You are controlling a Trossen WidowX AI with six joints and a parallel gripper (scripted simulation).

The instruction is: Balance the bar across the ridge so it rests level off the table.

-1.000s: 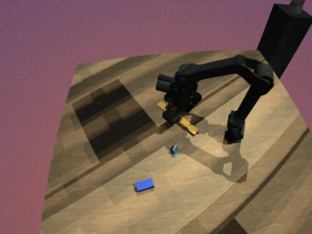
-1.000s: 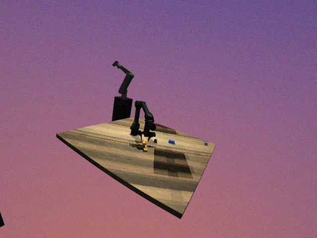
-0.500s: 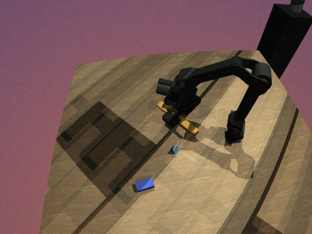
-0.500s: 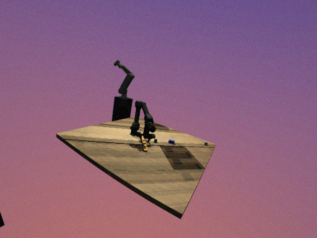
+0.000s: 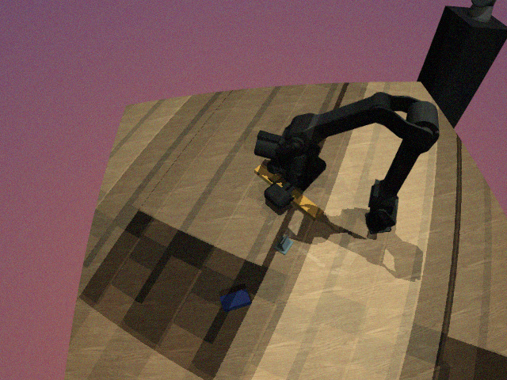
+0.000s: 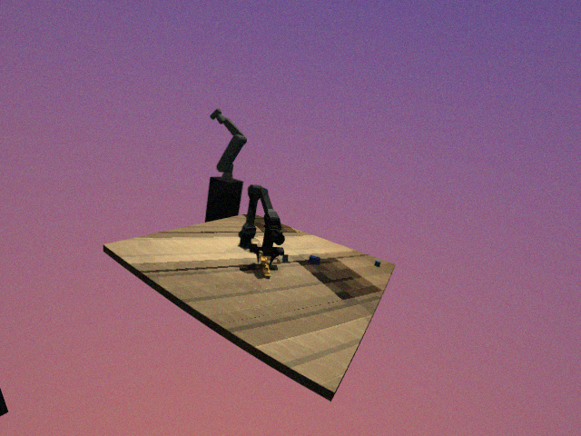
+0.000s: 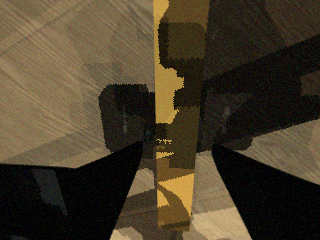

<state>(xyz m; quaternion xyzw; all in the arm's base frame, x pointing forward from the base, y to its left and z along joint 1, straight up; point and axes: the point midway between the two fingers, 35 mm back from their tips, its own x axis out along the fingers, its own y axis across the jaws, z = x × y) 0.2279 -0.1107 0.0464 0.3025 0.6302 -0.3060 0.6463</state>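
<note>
Two fingers flank the bar (image 7: 174, 100) only wrist-side.

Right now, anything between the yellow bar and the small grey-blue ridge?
Nothing visible. The flat yellow bar sits between the open jaws; the small grey-blue ridge stands apart from it, with only wooden table between them. The dark blue block lies beyond the ridge.

Yellow bar (image 7: 173, 120), open tool (image 7: 175, 165) straddling it
</note>
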